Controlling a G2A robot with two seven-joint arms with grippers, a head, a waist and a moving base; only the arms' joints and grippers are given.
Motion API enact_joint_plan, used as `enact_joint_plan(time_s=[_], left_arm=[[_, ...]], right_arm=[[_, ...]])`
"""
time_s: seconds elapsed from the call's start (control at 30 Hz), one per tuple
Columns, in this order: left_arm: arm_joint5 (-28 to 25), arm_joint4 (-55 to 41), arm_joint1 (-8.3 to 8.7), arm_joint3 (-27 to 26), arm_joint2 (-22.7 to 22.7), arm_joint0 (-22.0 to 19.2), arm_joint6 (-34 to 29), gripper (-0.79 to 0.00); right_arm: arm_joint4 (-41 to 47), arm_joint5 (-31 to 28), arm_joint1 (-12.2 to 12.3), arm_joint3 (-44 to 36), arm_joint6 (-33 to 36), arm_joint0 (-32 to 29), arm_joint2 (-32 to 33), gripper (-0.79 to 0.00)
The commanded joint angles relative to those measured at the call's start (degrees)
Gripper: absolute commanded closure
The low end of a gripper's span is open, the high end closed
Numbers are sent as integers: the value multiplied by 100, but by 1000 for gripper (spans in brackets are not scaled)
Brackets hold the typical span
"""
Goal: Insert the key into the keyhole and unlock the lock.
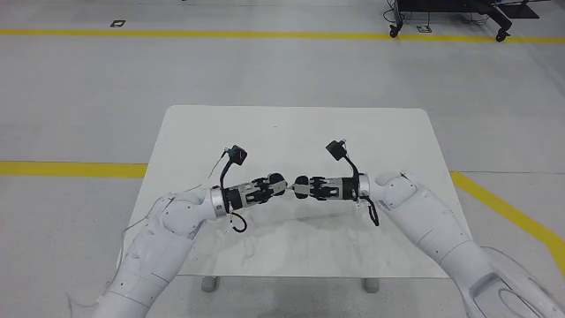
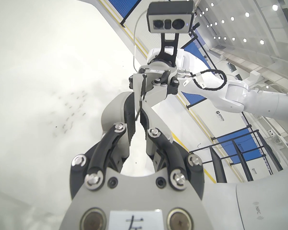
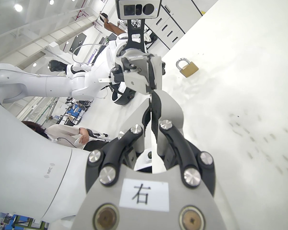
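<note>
A brass padlock [image 3: 187, 68] with a silver shackle lies flat on the white table [image 3: 240, 39], near the two grippers but touching neither. Above the middle of the table, the left gripper [image 2: 137, 111] and the right gripper [image 3: 151, 106] meet tip to tip. The right gripper's fingers are pressed together. The left's are nearly so, with a thin dark sliver [image 2: 139, 101] between them, too small to identify.
</note>
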Motion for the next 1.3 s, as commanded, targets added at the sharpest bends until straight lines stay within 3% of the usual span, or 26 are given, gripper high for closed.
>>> enact_joint_plan(time_s=[0.0, 0.27, 0.67, 0.83, 1.03, 1.13, 1.27], left_arm=[[-31, -104, 10, -4, -110, 44, 272, -785], [58, -308, 46, -41, -456, 167, 932, -785], [60, -220, 73, -181, -586, 265, 1077, -785], [-57, 1083, 276, -880, -1389, 828, 1344, -785], [-13, 2718, 506, -1925, -2362, 1693, 1153, -785], [-50, 3537, 565, -2343, -2566, 1949, 1129, -785], [-77, 4631, 613, -2486, -2590, 2021, 1148, -785]], right_arm=[[44, -127, 26, 79, -127, -17, 43, 0], [410, -380, 196, 15, -950, -500, 771, 0], [410, -380, 196, 15, -950, -500, 771, 0], [410, -380, 196, 15, -950, -500, 771, 0], [410, -380, 196, 15, -950, -500, 771, 0], [410, -380, 196, 15, -950, -500, 771, 0], [410, -380, 196, 15, -950, -500, 771, 0]])
